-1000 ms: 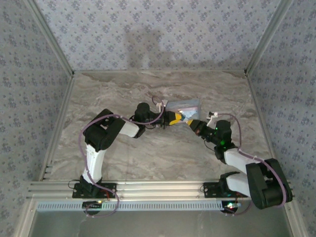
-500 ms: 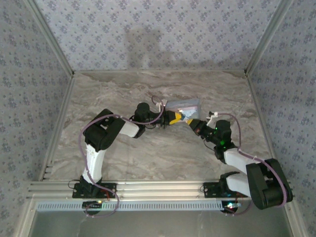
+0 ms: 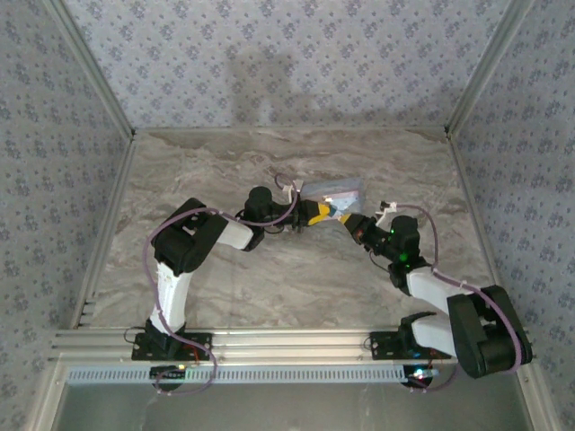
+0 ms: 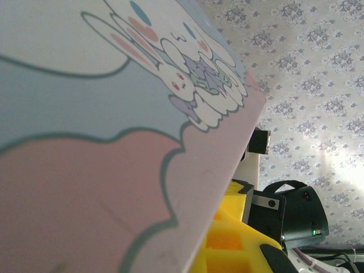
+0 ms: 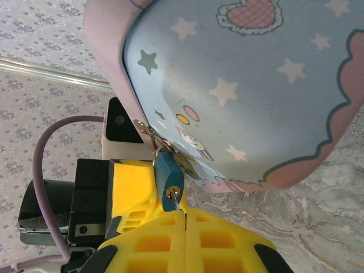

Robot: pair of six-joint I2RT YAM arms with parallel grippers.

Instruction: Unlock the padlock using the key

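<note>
Padlock [image 5: 167, 177], right wrist view: hangs off the box [image 5: 256, 85] edge, long axis near 12-to-6, keyhole down. Right gripper [image 5: 183, 227], the nearer, sits at 6 o'clock, closed on a pale sliver judged the key [image 5: 176, 201], which touches the keyhole. Left gripper [image 5: 133, 190] is just beside at 9 o'clock.

Left wrist view: the box crowds its closed fingers [image 4: 227, 239]; what they hold cannot be told.

Top view: bare table [image 3: 269, 287] at 6 o'clock.
</note>
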